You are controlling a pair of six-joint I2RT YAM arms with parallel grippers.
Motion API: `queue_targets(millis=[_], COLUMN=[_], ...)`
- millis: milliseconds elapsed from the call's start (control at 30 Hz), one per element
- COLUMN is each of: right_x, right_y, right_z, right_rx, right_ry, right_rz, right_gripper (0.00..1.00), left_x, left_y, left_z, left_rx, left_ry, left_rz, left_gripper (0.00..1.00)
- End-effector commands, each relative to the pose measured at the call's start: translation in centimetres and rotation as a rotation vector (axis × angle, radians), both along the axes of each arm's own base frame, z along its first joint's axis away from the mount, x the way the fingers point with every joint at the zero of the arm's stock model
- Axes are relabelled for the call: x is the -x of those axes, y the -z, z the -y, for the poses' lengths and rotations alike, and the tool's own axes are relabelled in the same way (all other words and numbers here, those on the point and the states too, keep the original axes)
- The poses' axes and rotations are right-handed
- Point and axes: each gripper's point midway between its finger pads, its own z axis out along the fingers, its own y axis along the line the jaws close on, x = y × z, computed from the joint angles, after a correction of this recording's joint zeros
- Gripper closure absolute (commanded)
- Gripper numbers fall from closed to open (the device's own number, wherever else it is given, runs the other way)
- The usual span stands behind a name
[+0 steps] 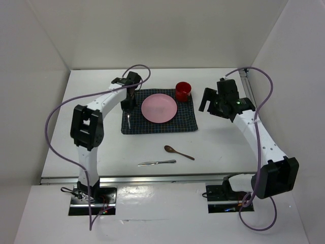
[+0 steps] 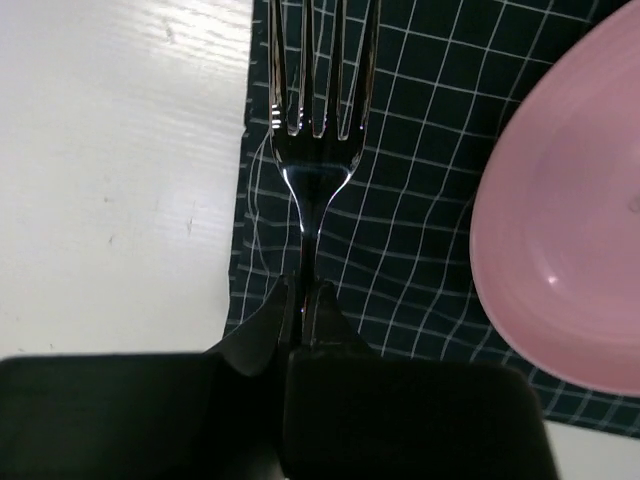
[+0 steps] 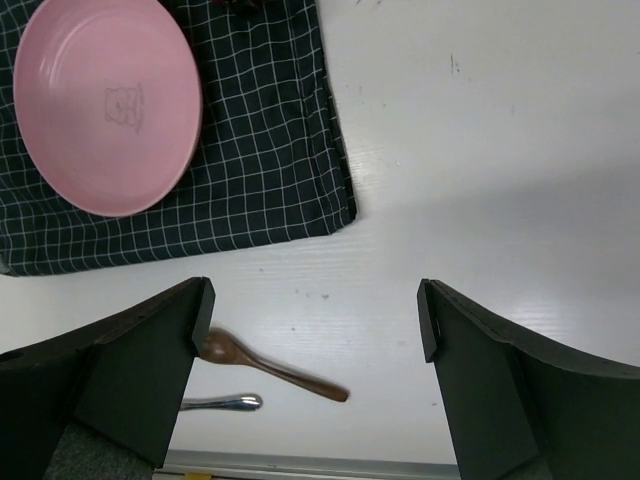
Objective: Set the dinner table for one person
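The white dinner table (image 1: 101, 147) carries a navy checked mat (image 1: 185, 121) with a pink plate (image 1: 159, 108) and a red cup (image 1: 183, 91) on it. My left gripper (image 1: 128, 105) is shut on a silver fork (image 2: 318, 130), holding it by the handle over the mat's left edge, left of the plate (image 2: 570, 230). My right gripper (image 1: 209, 101) is open and empty, hovering right of the mat (image 3: 260, 160). A wooden spoon (image 1: 178, 152) and a silver knife (image 1: 156, 162) lie on the table near the front; both show in the right wrist view, the spoon (image 3: 275, 368) above the knife's handle (image 3: 222, 403).
White walls enclose the table on the left, back and right. The table's front edge (image 1: 152, 178) runs just behind the arm bases.
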Motion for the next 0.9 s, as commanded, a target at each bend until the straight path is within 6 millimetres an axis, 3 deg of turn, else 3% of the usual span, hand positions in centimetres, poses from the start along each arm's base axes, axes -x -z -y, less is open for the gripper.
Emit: queue_targets(millis=[0, 67, 100, 167, 500, 667, 700, 800, 833, 867], right_x=[1.3, 1.7, 1.8, 2.2, 3.2, 3.6, 3.9, 5.0, 5.3, 5.4], right_y=[-1.2, -0.9, -1.1, -0.9, -0.1, 0.4, 0.6, 2.3, 2.9, 3.7], right_z=[0.8, 1.3, 1.3, 1.6, 1.8, 1.6, 1.5, -0.4, -1.5, -2.6], right_rx=[0.003, 0.014, 0.012, 0.022, 0.031, 0.025, 0.021, 0.024, 0.005, -0.007], right_ry=[0.023, 0.040, 0.040, 0.047, 0.047, 0.026, 0.019, -0.080, -0.143, -0.198], right_rz=[0.016, 0.006, 0.015, 0.004, -0.031, -0.052, -0.064, -0.126, -0.142, -0.161], right_gripper=[0.04, 0.04, 0.04, 0.04, 0.04, 0.04, 0.04, 0.04, 0.04, 0.04], left_x=[0.4, -1.1, -0.9, -2.2, -3.1, -3.8, -4.0, -4.3, -4.4, -4.5], left_y=[0.9, 1.0, 2.5, 2.4, 5.3, 5.4, 5.1, 4.5, 3.5, 2.9], left_z=[-0.2, 0.6, 0.5, 0.7, 2.0, 2.4, 2.4, 2.7, 2.7, 2.7], left_rx=[-0.075, -0.060, -0.075, -0.085, -0.051, -0.040, -0.037, -0.026, -0.023, -0.020], left_ry=[0.075, 0.092, 0.093, 0.098, 0.141, 0.153, 0.153, 0.156, 0.164, 0.164], left_rz=[-0.108, -0.093, -0.142, -0.128, -0.168, -0.159, -0.149, -0.139, -0.118, -0.106], left_gripper=[1.00, 1.00, 1.00, 1.00, 1.00, 1.00, 0.86, 0.64, 0.52, 0.46])
